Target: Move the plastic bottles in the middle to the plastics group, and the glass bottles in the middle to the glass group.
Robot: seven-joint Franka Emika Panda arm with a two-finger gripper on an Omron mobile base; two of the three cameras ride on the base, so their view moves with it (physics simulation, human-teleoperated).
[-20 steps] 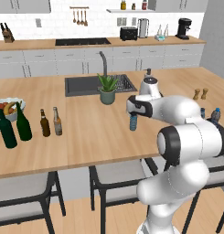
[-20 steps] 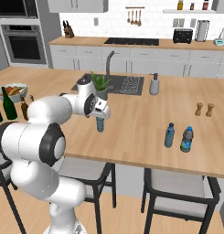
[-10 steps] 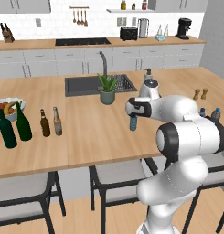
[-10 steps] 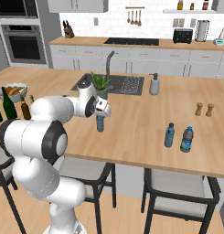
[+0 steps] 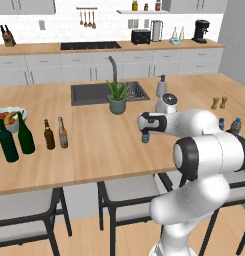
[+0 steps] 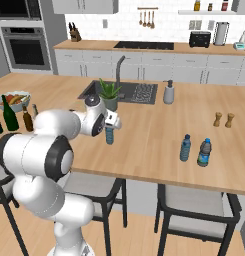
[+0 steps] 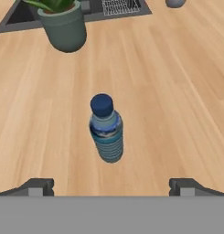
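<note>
Unmoved: dark-capped light-blue bottle upright.

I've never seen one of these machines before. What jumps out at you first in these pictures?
The big white robot arm at the near edge of a long wooden island counter stands out most. Its gripper hangs open over a small blue plastic bottle standing upright on the wood, near a potted plant by the sink. At the counter's left end stand two tall green wine bottles and two small bottles, one brown and one clear, beside a fruit bowl.
</note>
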